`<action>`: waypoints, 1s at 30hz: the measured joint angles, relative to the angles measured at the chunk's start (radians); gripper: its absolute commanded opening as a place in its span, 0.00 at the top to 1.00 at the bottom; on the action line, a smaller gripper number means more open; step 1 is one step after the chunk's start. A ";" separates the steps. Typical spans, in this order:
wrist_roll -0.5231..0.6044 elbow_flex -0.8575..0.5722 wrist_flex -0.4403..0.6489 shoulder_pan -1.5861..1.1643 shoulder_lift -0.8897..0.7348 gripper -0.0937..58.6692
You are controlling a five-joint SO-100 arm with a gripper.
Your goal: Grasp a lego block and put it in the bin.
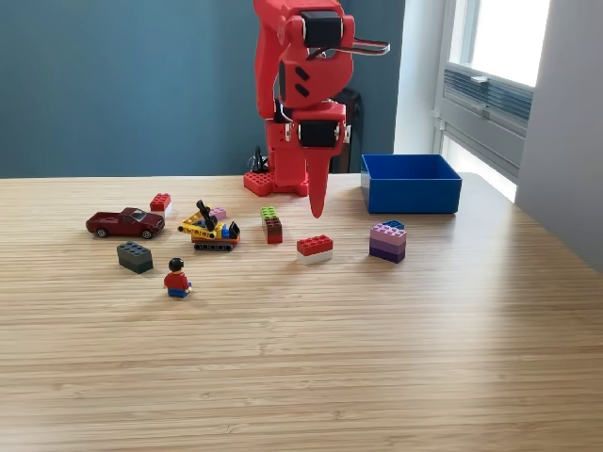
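Red-and-white lego block (315, 249) lies flat, long axis left-right in the exterior view.

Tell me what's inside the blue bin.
Only the upper inner walls of the blue bin show, and no lego block rises above its rim. The near wall hides the floor, so anything lying flat in there cannot be seen from the exterior view.

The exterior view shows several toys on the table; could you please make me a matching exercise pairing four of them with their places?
Things:
1. toy car
2. bin
3. minifigure
4. red-and-white block

Places:
A. far right, at the table's back edge
B. just below the pincer tip
C. farthest left
D. nearest the camera

Pairs: 1-C, 2-A, 3-D, 4-B
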 measured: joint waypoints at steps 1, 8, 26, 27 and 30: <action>0.034 0.009 0.000 0.000 0.000 0.68; 0.221 0.066 -0.006 0.049 0.018 0.53; 0.426 0.201 -0.103 0.138 0.029 0.33; 0.443 0.207 -0.106 0.143 0.029 0.34; 0.477 0.221 -0.106 0.156 0.029 0.33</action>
